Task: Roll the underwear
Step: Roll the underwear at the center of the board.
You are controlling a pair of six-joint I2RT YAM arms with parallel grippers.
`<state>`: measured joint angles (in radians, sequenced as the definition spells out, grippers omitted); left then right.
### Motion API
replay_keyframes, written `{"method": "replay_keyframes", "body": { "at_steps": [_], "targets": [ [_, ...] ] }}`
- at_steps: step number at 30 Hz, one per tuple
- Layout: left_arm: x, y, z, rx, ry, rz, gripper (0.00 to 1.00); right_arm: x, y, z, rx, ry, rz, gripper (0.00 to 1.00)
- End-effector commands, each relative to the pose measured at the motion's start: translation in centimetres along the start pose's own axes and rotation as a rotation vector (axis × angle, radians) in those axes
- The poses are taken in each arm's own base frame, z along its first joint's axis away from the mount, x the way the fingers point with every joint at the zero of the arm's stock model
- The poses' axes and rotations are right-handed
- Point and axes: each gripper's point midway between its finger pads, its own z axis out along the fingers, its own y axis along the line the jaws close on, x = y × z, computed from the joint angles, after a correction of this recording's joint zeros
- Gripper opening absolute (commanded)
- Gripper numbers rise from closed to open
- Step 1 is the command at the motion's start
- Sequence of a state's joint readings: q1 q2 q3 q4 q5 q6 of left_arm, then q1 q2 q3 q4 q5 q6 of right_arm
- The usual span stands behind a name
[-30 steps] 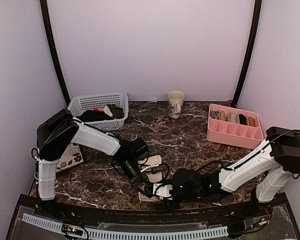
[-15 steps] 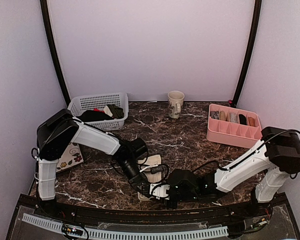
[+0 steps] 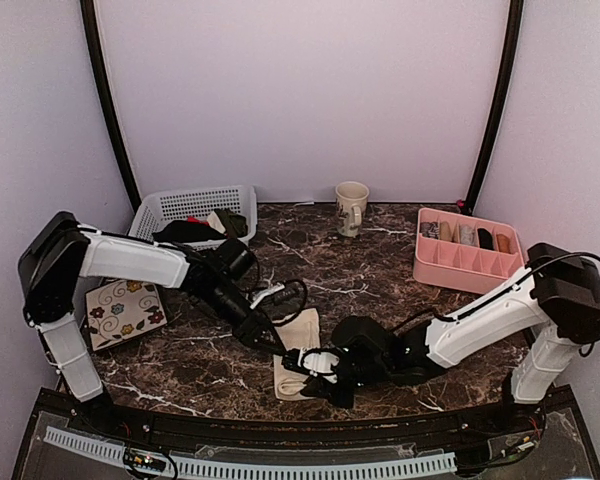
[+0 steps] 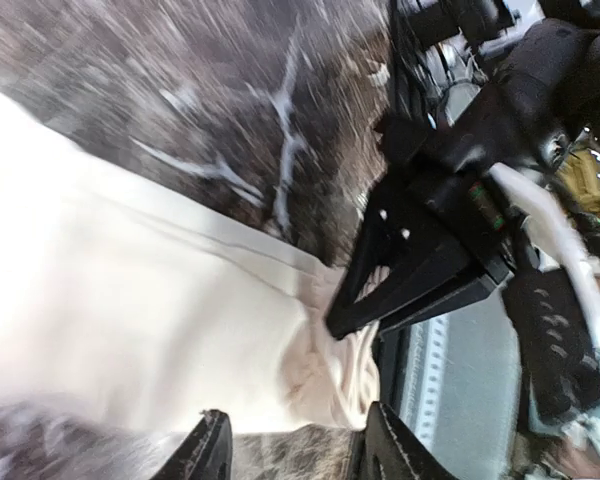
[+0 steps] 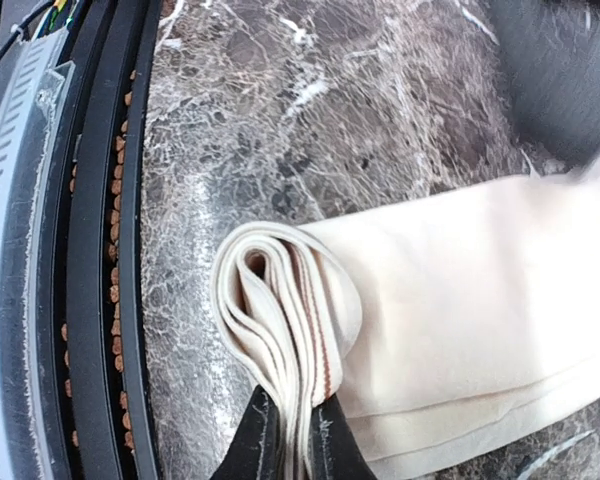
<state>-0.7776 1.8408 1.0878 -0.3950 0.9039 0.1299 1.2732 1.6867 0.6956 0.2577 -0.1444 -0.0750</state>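
The cream underwear (image 3: 302,330) lies folded into a long band on the dark marble near the front edge, its near end curled into a small roll (image 5: 280,300). My right gripper (image 5: 292,432) is shut on that rolled end, pinching several layers; from above it sits at the cloth's near end (image 3: 315,368). My left gripper (image 4: 295,455) is open, its fingertips (image 4: 208,452) hovering just off the cloth's side edge with nothing between them. In the left wrist view the underwear (image 4: 130,310) fills the left half, and the right gripper's black fingers (image 4: 420,260) clamp the bunched end.
At the back left stands a white basket (image 3: 195,205) of dark garments. A mug (image 3: 352,205) is at the back centre, and a pink divided tray (image 3: 468,262) with rolled items at the right. A floral tile (image 3: 125,310) lies left. A black rail (image 5: 90,300) runs beside the roll.
The right gripper has shut on the rolled end. The left gripper has opened, let go of the cloth and drawn back to the left as its arm swung outward.
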Motion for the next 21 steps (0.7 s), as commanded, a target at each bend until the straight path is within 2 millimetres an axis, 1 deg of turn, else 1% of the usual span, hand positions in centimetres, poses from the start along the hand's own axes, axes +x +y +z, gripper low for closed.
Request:
{"method": "replay_keyframes", "body": {
  "at_steps": [1,5,6,8,11,14,16,18,19,21],
  "targets": [
    [-2.6,0.6,-4.7,-0.228,-0.217,0.116,0.49,-0.9,1.1,-0.6,-0.152,0.031,0.186,0.0],
    [-2.2,0.9,-7.1,-0.388,-0.322,0.18,0.49,-1.7,0.5,-0.5,-0.27,0.056,0.365,0.0],
    [-2.1,1.0,-7.8,-0.428,-0.346,0.182,0.49,-2.3,0.6,-0.5,-0.324,0.064,0.404,0.0],
    [-2.0,0.6,-9.1,-0.489,-0.388,0.204,0.49,-2.2,0.3,0.0,-0.382,0.116,0.486,0.0],
    [-1.4,-0.2,-9.7,-0.546,-0.419,0.27,0.48,-2.1,-0.3,0.5,-0.447,0.172,0.604,0.0],
    [0.0,-1.3,-9.1,-0.609,-0.402,0.385,0.47,-1.7,-1.0,1.1,-0.488,0.214,0.701,0.0],
    [0.9,-2.0,-8.2,-0.658,-0.364,0.482,0.47,-0.6,-1.6,2.0,-0.497,0.259,0.762,0.0],
    [2.0,-2.8,-6.9,-0.662,-0.317,0.547,0.47,0.0,-1.9,2.5,-0.515,0.28,0.804,0.0],
    [2.5,-2.9,-6.4,-0.664,-0.294,0.565,0.47,0.4,-2.0,2.8,-0.517,0.286,0.822,0.0],
    [3.1,-3.5,-5.2,-0.649,-0.262,0.602,0.47,1.2,-2.1,3.1,-0.522,0.3,0.848,0.0]
  ]
}}
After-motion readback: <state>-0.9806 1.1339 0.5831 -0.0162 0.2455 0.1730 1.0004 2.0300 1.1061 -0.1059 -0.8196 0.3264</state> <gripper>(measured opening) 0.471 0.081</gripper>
